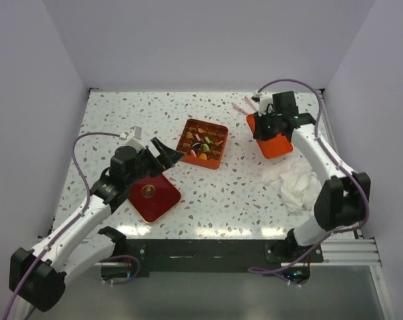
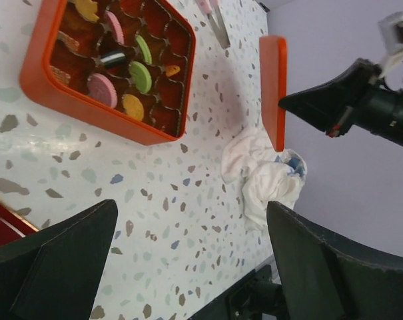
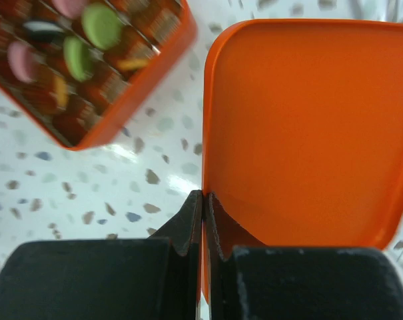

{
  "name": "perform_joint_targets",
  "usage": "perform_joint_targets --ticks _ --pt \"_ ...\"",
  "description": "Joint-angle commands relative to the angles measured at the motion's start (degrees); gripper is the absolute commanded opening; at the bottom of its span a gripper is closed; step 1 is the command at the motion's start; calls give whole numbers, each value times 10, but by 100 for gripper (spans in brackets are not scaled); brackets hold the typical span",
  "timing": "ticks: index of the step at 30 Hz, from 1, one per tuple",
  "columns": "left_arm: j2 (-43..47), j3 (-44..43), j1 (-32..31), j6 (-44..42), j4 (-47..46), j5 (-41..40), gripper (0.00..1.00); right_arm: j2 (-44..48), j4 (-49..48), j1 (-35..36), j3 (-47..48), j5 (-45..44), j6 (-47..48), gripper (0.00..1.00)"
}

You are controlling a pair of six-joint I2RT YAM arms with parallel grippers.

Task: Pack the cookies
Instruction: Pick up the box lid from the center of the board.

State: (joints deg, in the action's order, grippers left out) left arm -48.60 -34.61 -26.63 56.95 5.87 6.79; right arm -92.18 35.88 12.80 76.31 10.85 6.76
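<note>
Cookies point(image 3: 78, 57) are seated in the orange compartmented tray point(image 3: 154, 63), ahead and left of the right pincer point(image 3: 203, 200), which is pinched onto the edge of an orange lid point(image 3: 301, 133); the left pincer point(image 1: 166, 155) is spread.

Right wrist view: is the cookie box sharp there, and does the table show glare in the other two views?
Right wrist view: the cookie box and its cookies are blurred; the orange lid between the right fingers is sharper. Left wrist view: the box is sharp, and pale glare lies on the table beside it. Top view: even light, with glare at the table's near edge.
</note>
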Motion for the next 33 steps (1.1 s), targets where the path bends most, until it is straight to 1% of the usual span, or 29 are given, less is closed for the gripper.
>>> perform_joint_targets --ticks 1,3,4,5,6,7,8,9,11,14,16,19,21,23,24,25,26,27,28,30,31,33 --pt "-59 -48 4 41 -149 85 99 106 2 -1 21 196 40 0" --pt "-97 -70 5 51 -180 110 99 131 -13 26 -8 246 104 0" --pt "-112 -85 6 52 -197 120 99 148 -5 38 -13 255 142 0" --pt "-128 -104 6 50 -197 129 99 155 3 49 -19 259 217 0" --pt "-159 -143 7 46 -191 144 99 162 28 63 -25 270 255 0" --pt "-172 -163 7 43 -177 152 99 168 32 67 -28 271 281 0" --pt "-183 -181 8 41 -169 157 99 177 38 70 -31 275 332 0" --pt "-199 -208 8 32 -162 162 99 180 62 75 -30 278 361 0" --pt "-208 -223 8 23 -144 165 99 190 82 80 -31 275 436 0" --pt "-228 -236 11 12 -129 183 97 201 93 97 -44 259 514 0" --pt "-253 -248 11 19 -113 215 93 217 79 110 -61 249 538 0" --pt "-291 -274 7 23 -76 249 92 230 53 130 -78 243 557 0" --pt "-310 -299 2 8 -40 249 92 233 29 147 -87 233 556 0" --pt "-323 -323 -6 -10 31 235 90 233 10 156 -91 231 553 0" --pt "-339 -351 -8 -30 58 222 89 233 3 165 -93 231 549 0" --pt "-346 -361 -11 -34 101 215 85 232 0 170 -95 230 548 0" --pt "-352 -369 -11 -38 111 213 82 231 -5 175 -96 228 551 0" --pt "-355 -372 -13 -36 109 213 78 231 -7 187 -100 223 554 0" --pt "-355 -371 -15 -33 101 211 69 231 -10 193 -104 218 560 0" --pt "-356 -375 -15 -29 102 199 62 234 -25 208 -116 205 562 0" --pt "-357 -378 -15 -30 109 196 57 236 -30 210 -120 203 563 0" --pt "-363 -383 -15 -32 113 198 51 237 -39 215 -123 200 562 0"
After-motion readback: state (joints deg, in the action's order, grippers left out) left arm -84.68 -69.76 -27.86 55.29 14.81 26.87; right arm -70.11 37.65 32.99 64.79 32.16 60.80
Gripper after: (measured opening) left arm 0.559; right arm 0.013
